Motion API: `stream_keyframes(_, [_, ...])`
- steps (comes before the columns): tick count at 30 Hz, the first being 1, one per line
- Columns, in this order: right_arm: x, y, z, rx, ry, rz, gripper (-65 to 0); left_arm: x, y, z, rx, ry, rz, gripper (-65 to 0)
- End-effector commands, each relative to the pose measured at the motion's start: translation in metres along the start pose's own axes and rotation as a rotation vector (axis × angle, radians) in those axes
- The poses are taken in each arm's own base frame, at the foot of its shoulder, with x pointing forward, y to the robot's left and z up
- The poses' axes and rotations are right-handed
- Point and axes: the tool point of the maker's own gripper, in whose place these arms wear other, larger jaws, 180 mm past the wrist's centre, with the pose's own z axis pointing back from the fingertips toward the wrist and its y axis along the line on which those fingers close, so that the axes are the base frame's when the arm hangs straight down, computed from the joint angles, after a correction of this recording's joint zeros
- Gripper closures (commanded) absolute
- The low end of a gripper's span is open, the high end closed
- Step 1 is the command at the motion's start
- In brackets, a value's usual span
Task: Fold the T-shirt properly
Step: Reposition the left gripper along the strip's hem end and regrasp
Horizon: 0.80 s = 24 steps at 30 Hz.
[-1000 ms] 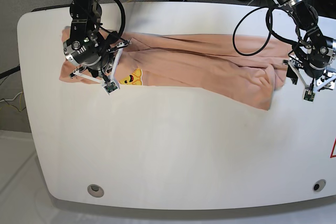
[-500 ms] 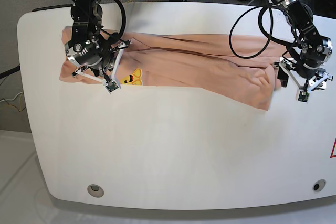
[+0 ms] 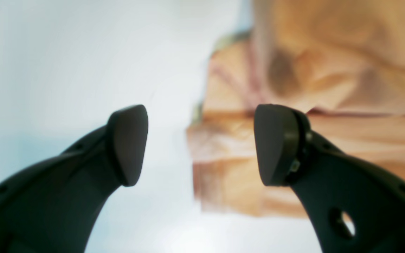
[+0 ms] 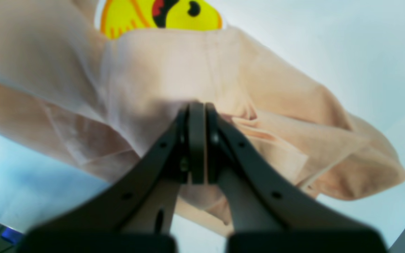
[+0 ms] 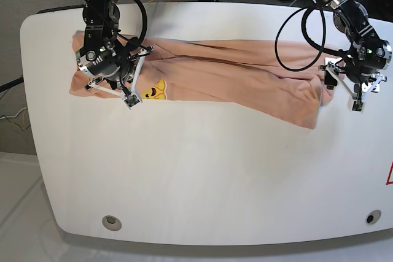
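In the right wrist view the right gripper (image 4: 197, 109) has its jaws pressed together above the T-shirt (image 4: 195, 70) near the yellow print (image 4: 160, 14); in the left wrist view the left gripper (image 3: 200, 144) has its jaws spread wide with nothing between them, the cloth edge lying beyond and to the right of the gap.

The shirt lies as a long, rumpled band across the upper part of the base view, from the upper left to short of the right edge of the worktop (image 5: 202, 182). The chief risk, as I judge it: a pull from one end alone would drag or bunch the whole band instead of folding it; the thin cloth could also slip from a pinch (how many layers, if any, are caught in the right gripper cannot be told). The open jaws sit beside the hem at the right of the base view, and could close on bare worktop or on one loose layer.

Around: cables (image 5: 295, 35) loop over the shirt's right end and could snag it; nothing else lies on the worktop; two round fittings (image 5: 112, 222) near its lower edge are well apart.
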Motion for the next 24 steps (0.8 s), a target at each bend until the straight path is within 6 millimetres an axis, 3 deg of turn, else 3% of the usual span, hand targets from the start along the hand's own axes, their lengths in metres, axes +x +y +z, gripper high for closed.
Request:
stream_keyframes(1, [0.009,-0.006,0.005,-0.02,-0.031,0.008,0.0,0.017,0.007,0.007,-0.001,-0.042,-0.008,-44.0])
stream_keyframes(12, [0.009,-0.007,0.005,-0.022,-0.032,0.008,0.0,0.019,0.012,0.014,-0.08,-0.04,0.001,-44.0])
stream_keyframes(24, [0.009,-0.007,0.005,-0.022,-0.033,0.008,0.0,-0.032,0.009,-0.024,-0.184,0.108,0.095,-44.0])
